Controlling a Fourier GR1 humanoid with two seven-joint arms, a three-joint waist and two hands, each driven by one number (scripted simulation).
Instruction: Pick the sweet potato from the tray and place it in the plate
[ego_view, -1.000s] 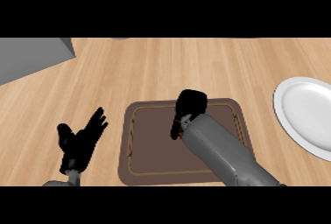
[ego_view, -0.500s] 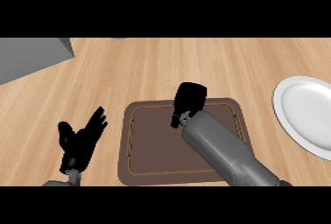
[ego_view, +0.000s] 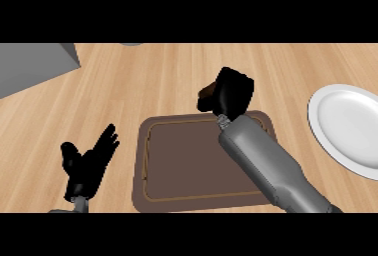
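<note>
The right hand is curling around the sweet potato, holding it above the far edge of the brown tray. The left hand is resting open left of the tray. The white plate is lying to the right.

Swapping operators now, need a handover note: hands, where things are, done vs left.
Right robot hand: curled round the sweet potato, held above the far edge of the tray.
Left robot hand: open, resting left of the tray.
Plate: at the right, nothing on it.
Done: sweet potato picked off the tray.
Left: carry it right to the plate and release.
</note>
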